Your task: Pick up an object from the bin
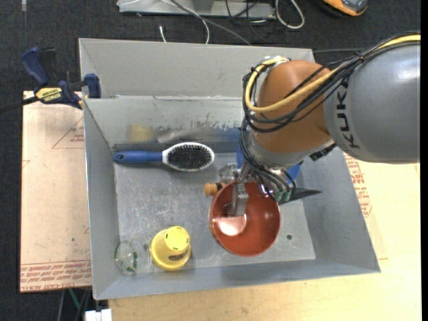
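Gripper [235,200] hangs low over the red bowl [253,231], tip inside the bowl's upper-left part, near the rim. Spread or closed-up: can't tell, wrist hides it. Bowl sits mouth-up, right of centre on the bin [137,202] floor, toward the near wall. It's round, so no long axis; the rim looks like the only hold.

Small orange piece [211,188] just beside the bowl's upper-left rim, may get nudged. Blue hairbrush [189,157] and yellow cup-like thing [170,248] well apart. Floor flat bare metal; sloped right wall near.
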Robot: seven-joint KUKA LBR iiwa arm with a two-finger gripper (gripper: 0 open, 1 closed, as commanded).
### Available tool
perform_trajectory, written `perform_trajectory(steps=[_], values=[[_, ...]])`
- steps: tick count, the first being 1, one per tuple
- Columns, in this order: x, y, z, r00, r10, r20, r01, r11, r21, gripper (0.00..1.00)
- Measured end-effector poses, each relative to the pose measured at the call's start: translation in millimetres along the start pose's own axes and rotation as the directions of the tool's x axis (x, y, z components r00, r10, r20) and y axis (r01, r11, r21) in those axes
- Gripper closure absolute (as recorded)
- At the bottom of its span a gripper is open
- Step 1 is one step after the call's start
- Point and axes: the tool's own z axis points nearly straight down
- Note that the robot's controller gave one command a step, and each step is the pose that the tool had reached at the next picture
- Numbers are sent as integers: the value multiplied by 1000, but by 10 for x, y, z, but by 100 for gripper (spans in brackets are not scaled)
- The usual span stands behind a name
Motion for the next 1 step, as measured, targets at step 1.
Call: perform_trajectory(steps=[1], values=[[-4,-13,-179,1000,-1,-11,1,1000,0,100]])
